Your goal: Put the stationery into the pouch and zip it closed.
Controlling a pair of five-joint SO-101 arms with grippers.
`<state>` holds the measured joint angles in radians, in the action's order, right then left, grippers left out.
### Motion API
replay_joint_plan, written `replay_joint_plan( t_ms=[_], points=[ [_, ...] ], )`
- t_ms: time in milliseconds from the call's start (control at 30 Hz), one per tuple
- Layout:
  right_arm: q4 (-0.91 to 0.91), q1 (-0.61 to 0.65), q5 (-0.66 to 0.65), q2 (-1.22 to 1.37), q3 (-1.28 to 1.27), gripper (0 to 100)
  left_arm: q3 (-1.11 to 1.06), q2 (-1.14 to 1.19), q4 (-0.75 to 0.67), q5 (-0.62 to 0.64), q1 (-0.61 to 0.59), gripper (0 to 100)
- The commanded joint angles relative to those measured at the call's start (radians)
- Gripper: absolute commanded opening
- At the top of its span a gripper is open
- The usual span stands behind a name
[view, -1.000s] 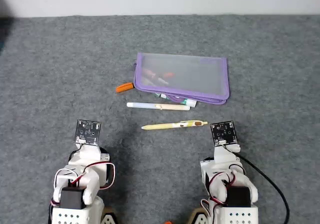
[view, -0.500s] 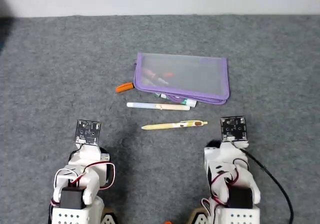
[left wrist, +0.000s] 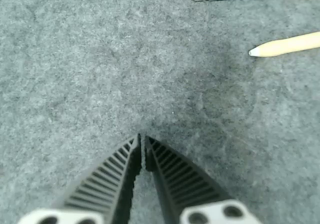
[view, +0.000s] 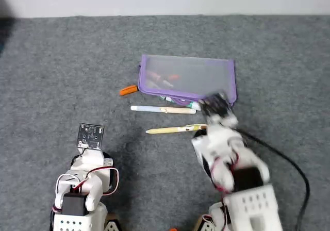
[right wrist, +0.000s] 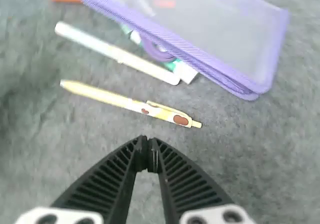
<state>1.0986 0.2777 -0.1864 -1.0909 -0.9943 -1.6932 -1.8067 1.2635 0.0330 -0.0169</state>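
Right tool (right wrist: pixel 148 145), tips together, hovers just short of yellow pen (right wrist: pixel 130 103).

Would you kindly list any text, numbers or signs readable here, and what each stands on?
None is readable.
The yellow pen bears small brown marks, too small to tell as print.
The pouch and white pen show no legible text.

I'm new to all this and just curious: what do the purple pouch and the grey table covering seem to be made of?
The pouch looks like frosted, semi-clear soft plastic with purple woven-fabric trim: what lies inside shows dimly through it. The table covering seems to be felt or short carpet: matte and fuzzy.
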Motion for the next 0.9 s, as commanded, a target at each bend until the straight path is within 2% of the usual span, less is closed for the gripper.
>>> replay_joint_plan(
  t_ms=[0, 133, 400, 633, 867],
  points=[
    [-0.019, 0.008, -0.123, 0.294, 0.232, 1.3, 0.010, -0.014, -0.002, 0.009, -0.006, 1],
    [-0.045, 0.010, -0.261, 0.484, 0.361, 5.8, 0.010, -0.014, -0.002, 0.009, -0.006, 1],
    [-0.183, 0.117, -0.586, 0.659, 0.410, 27.9, 0.010, -0.014, -0.002, 0.009, -0.006, 1],
    [-0.438, 0.173, -0.752, 0.817, 0.410, 29.6, 0.010, -0.014, -0.002, 0.009, -0.006, 1],
    [-0.734, 0.173, -0.813, 1.053, 0.416, 29.5, 0.010, -0.014, -0.002, 0.009, -0.006, 1]
  ],
)
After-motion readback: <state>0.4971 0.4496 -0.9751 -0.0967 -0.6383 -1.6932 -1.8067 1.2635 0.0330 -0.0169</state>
